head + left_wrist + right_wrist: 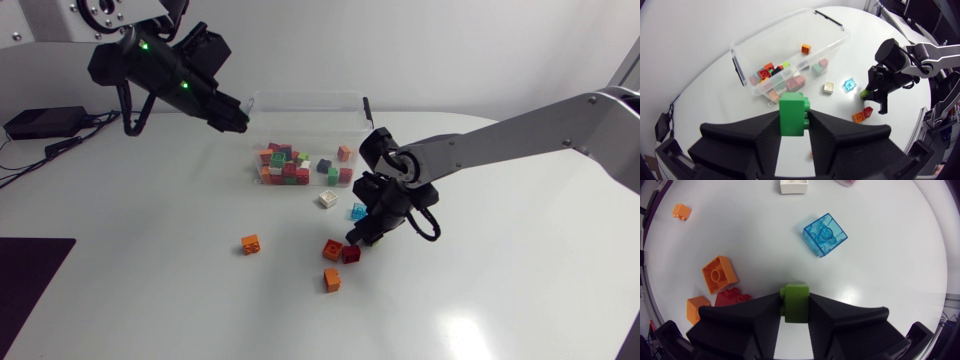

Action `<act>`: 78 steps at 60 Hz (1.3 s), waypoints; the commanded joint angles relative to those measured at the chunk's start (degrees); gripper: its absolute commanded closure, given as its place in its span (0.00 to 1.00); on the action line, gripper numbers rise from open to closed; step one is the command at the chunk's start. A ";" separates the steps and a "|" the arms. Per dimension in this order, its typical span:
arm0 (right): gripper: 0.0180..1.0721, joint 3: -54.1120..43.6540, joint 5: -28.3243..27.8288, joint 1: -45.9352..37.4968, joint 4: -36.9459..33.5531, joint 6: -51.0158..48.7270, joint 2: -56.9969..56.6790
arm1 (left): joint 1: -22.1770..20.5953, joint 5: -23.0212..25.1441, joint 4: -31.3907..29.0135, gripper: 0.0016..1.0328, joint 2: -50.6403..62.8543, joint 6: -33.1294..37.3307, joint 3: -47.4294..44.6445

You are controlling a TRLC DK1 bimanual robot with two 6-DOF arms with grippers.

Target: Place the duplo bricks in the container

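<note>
Item: your left gripper (pixel 793 120), clamped on a green brick (pixel 791 106), stands nearer the container (pixel 839 41), which lies just ahead of and below it; your right gripper (pixel 795 302), clamped on a lime brick (pixel 794 291), hangs low near the blue brick (pixel 825 234), farther off.

The clear rectangular plastic container (pixel 300 97), upper centre of the head view, is transparent and glossy. The translucent blue plastic brick (pixel 825 234) looks glassy. The bright green plastic brick (pixel 792 106) and the lime-green plastic brick (pixel 795 292) are opaque, smooth and faintly shiny. The left gripper (pixel 793 120) and right gripper (pixel 795 302) are matt black. The white table (pixel 500 290) is smooth with a soft sheen.
</note>
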 commanded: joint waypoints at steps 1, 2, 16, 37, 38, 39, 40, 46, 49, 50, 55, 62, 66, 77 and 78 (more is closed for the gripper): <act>0.72 -0.48 0.52 0.08 -1.62 0.07 -4.08 | -0.61 1.07 1.49 0.71 2.45 -2.33 3.02; 0.72 -0.40 0.52 -0.01 -1.80 -0.02 -4.69 | -0.69 1.07 1.84 0.71 2.80 -2.50 3.37; 0.72 2.94 0.08 -0.45 -6.37 -0.19 -11.29 | -1.22 1.51 7.20 0.70 9.92 -5.75 10.23; 0.72 11.38 -1.76 -0.53 -8.56 0.07 -14.98 | 0.45 1.42 9.22 0.68 26.18 -8.57 26.93; 0.72 11.82 -2.02 -0.53 -8.48 0.07 -15.07 | 0.54 1.42 9.22 0.68 26.36 -8.66 27.19; 0.72 12.17 -2.11 -0.62 -8.48 0.07 -15.07 | 0.62 1.42 9.22 0.66 27.32 -8.92 28.25; 0.72 12.44 -2.20 -0.62 -8.39 0.07 -15.07 | 0.71 1.42 9.22 0.66 27.59 -9.01 28.51; 0.72 14.81 -2.29 -0.71 -7.86 0.07 -15.07 | 1.42 1.42 9.22 0.50 30.75 -9.18 31.85; 0.72 16.13 -2.64 -0.88 -7.68 0.16 -14.98 | 1.94 1.42 9.22 0.28 31.90 -9.09 32.82; 0.72 16.57 -2.99 -0.88 -7.68 0.16 -14.98 | 2.03 1.42 9.22 0.17 32.16 -9.09 32.99; 0.72 18.94 -3.61 -1.15 -6.63 0.42 -14.63 | 2.47 1.42 9.13 0.04 31.90 -8.74 32.03; 0.72 22.02 -4.66 -1.41 -5.58 0.77 -13.40 | 3.26 1.42 9.22 0.04 28.82 -8.66 29.65; 0.72 23.69 -5.01 -1.41 -4.70 1.13 -12.34 | 3.52 1.42 9.22 0.04 25.74 -8.13 27.19; 0.72 27.46 -5.28 -1.76 -0.65 1.57 -8.21 | 3.96 1.51 10.36 0.04 12.91 -4.96 14.45; 0.72 27.55 -5.28 -1.85 -0.48 1.65 -8.03 | 3.96 1.51 10.36 0.04 12.56 -4.88 14.01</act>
